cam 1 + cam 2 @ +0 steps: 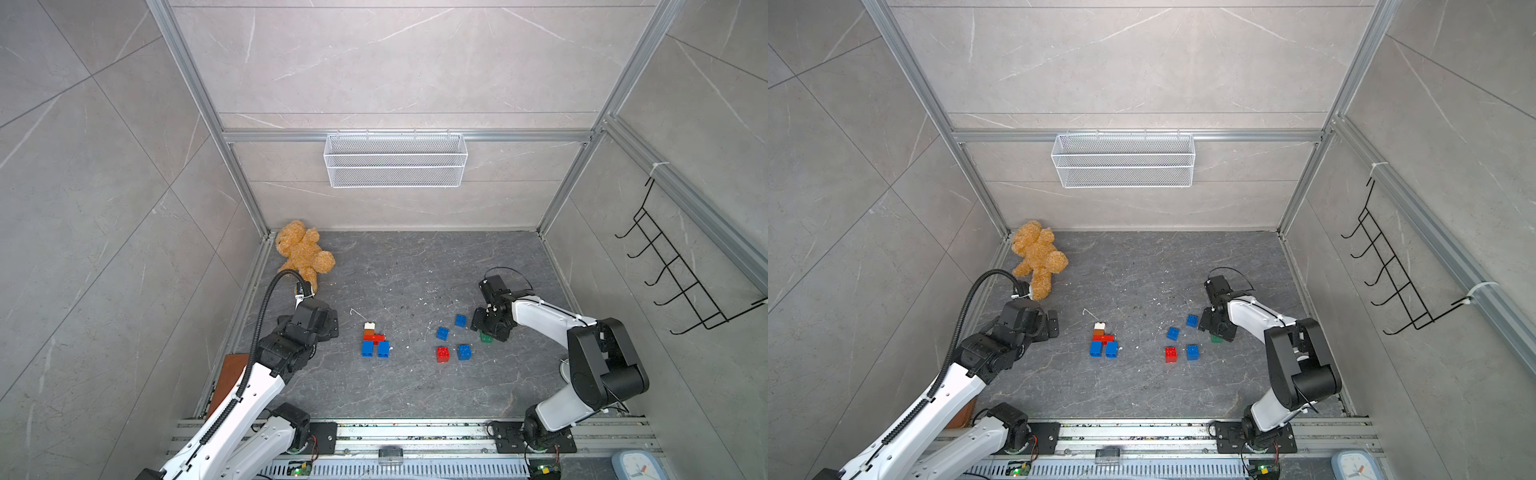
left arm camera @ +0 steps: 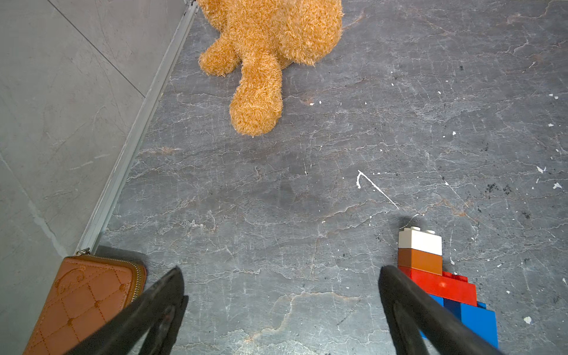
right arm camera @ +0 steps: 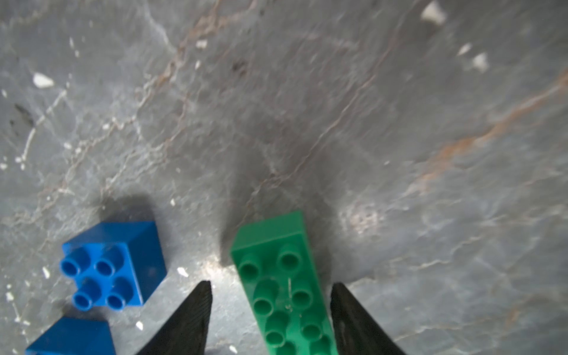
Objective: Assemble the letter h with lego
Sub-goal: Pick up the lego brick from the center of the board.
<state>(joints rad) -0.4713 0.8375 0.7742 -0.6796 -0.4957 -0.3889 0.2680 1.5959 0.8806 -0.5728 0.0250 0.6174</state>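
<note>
A small lego build (image 1: 374,340) lies mid-floor: a white brick (image 2: 419,242), a brown one (image 2: 419,261), a longer red one (image 2: 442,285) and two blue ones (image 2: 479,319). My left gripper (image 2: 279,276) hovers open just left of it, nothing between its fingers. To the right lie loose bricks: three blue (image 1: 460,320) (image 1: 442,333) (image 1: 464,352) and one red (image 1: 443,354). My right gripper (image 3: 272,285) stands open astride a long green brick (image 3: 276,276), with a gap showing on one side. A blue brick (image 3: 113,264) sits beside it.
A tan teddy bear (image 1: 303,253) lies in the back left corner. A brown quilted wallet (image 2: 80,304) lies against the left wall by my left arm. A white wire basket (image 1: 395,160) hangs on the back wall, a black hook rack (image 1: 681,274) on the right wall.
</note>
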